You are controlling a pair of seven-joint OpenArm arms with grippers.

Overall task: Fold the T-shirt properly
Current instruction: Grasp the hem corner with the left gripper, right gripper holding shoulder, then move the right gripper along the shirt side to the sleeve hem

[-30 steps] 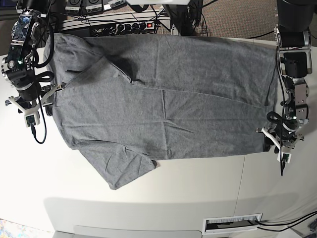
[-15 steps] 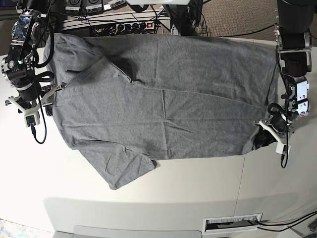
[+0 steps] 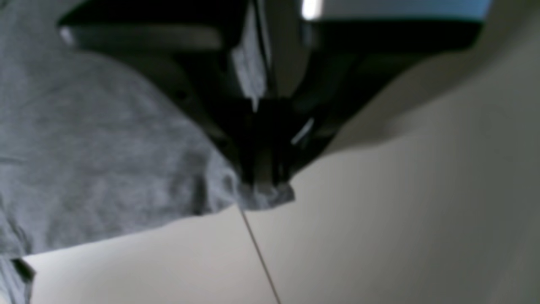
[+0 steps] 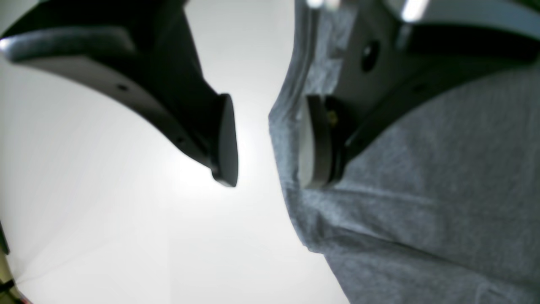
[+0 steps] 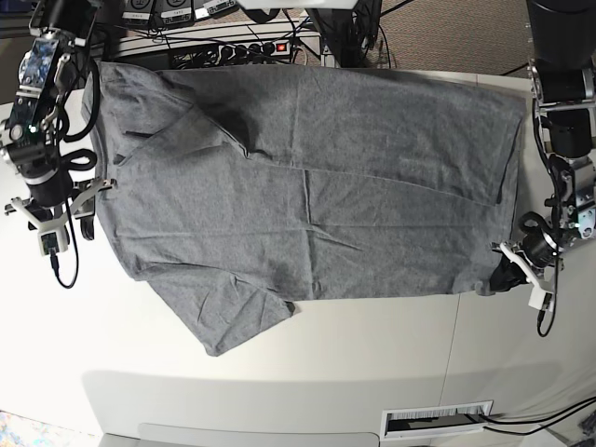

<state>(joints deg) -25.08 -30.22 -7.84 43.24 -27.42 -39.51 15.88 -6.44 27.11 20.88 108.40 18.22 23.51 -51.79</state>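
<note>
Plain heather-grey short-sleeved cotton T-shirt [image 5: 307,196] lies spread flat on the white worktop [image 5: 372,354]. Left pincer [image 3: 263,185] is clamped on a hem corner. Right pincer [image 4: 265,139] stands apart, well above the table by the shirt's edge.

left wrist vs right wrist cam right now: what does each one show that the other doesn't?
Left wrist only: the left pincer shut on a corner of the T-shirt, with a thin seam line in the table running below it.

Right wrist only: the right pincer open, the shirt's edge lying well below its pads, neither pad touching the cloth.

Both: grey shirt fabric, pale table, blurred dark pincer bodies.
</note>
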